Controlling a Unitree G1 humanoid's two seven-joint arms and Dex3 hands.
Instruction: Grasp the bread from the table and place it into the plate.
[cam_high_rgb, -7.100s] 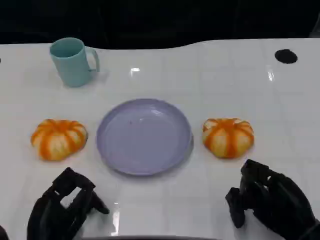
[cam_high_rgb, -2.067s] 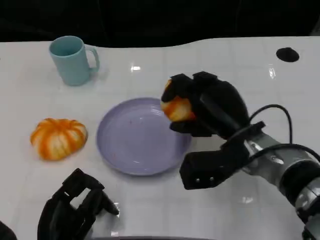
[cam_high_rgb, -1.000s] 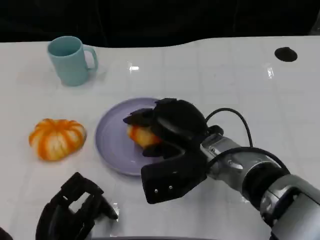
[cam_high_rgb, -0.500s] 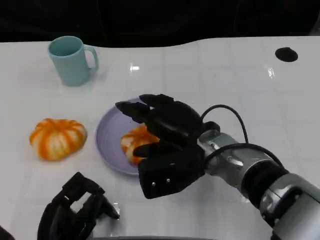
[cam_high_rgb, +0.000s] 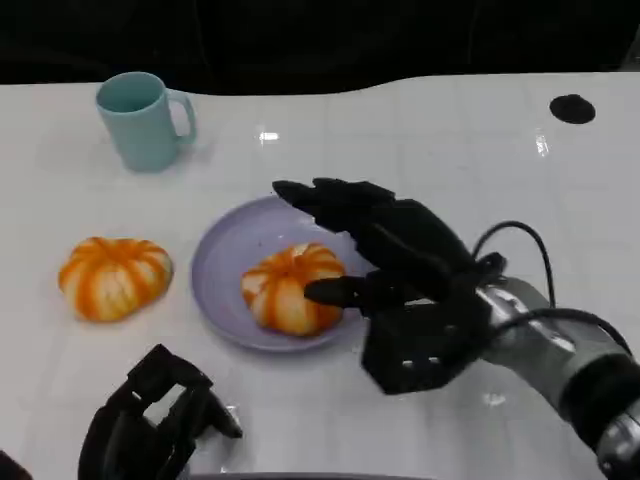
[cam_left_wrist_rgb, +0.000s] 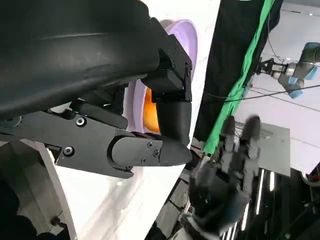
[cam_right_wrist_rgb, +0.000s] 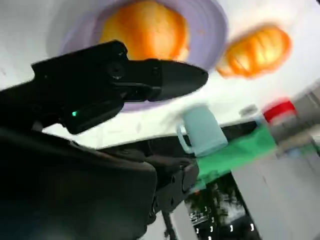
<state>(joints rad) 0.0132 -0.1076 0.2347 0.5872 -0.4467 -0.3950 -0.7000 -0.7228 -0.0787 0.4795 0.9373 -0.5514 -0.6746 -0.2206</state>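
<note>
Let go of the bread (cam_high_rgb: 292, 289), now lying in the plate (cam_high_rgb: 222, 262). Right hand (cam_high_rgb: 400, 260) pulled back right, fingers (cam_high_rgb: 330, 198) spread, holding nothing. Second bread (cam_high_rgb: 113, 276) left on the surface, nearest the curled, empty left hand (cam_high_rgb: 150, 420).

No words, numbers, labels or brand marks can be read in any of the views. Every surface in sight is plain and unprinted.
</note>
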